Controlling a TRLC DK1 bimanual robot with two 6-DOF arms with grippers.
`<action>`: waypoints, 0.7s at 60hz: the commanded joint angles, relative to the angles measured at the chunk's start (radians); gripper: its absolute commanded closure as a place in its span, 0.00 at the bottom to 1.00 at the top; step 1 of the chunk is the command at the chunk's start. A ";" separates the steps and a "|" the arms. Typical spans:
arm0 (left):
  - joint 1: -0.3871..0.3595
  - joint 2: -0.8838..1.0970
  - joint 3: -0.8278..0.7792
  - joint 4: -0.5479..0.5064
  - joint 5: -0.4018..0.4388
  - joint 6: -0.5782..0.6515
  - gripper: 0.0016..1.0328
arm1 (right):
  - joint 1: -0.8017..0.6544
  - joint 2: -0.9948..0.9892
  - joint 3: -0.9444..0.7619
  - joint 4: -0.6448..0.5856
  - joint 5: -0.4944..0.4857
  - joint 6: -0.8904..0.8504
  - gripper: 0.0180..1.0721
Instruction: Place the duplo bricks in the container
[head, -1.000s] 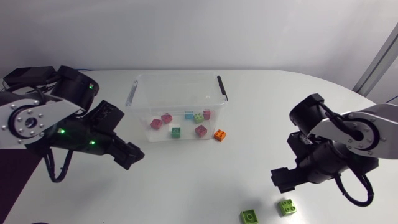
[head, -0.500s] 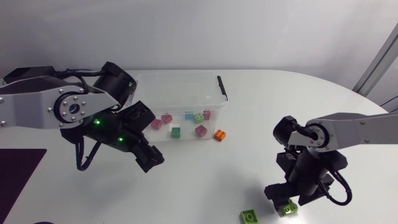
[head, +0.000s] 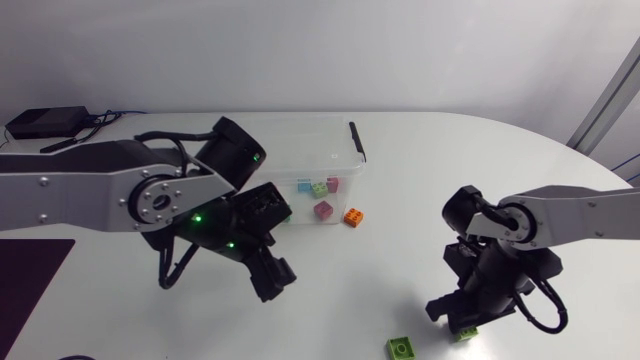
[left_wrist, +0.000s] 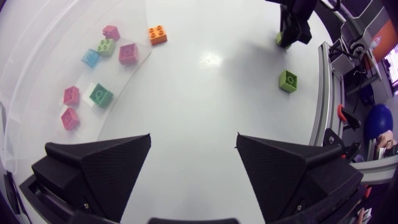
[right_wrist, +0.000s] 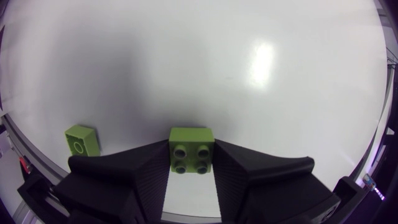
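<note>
My right gripper (head: 457, 316) is down at the table's front right, shut on a light green duplo brick (right_wrist: 191, 149) that sits squeezed between its two fingers. A second green brick (head: 400, 347) lies on the table just beside it, near the front edge. An orange brick (head: 353, 216) lies on the table close to the clear container (head: 287, 128). Several bricks lie inside the container, among them a pink one (head: 323, 210). My left gripper (head: 272, 280) hangs open over the table's middle, in front of the container, with nothing between its fingers (left_wrist: 112, 162).
The container's black-handled lid edge (head: 357, 141) stands at its right side. In the left wrist view the orange brick (left_wrist: 157, 35) and the loose green brick (left_wrist: 287, 81) lie well ahead of the gripper, with bare white table between.
My left arm has swung right, from the table's left side to in front of the container. My right gripper came down over the light green brick and shut on it.
</note>
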 joint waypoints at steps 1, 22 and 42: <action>-0.032 0.051 0.008 0.024 0.007 0.033 0.07 | 0.004 -0.078 0.004 -0.018 0.002 -0.004 0.75; -0.201 0.196 0.099 0.119 0.007 0.050 0.07 | -0.039 -0.310 0.171 -0.108 -0.049 0.001 0.75; -0.313 0.416 0.251 0.075 0.037 0.046 0.07 | -0.250 -0.339 0.255 -0.113 -0.144 -0.020 0.75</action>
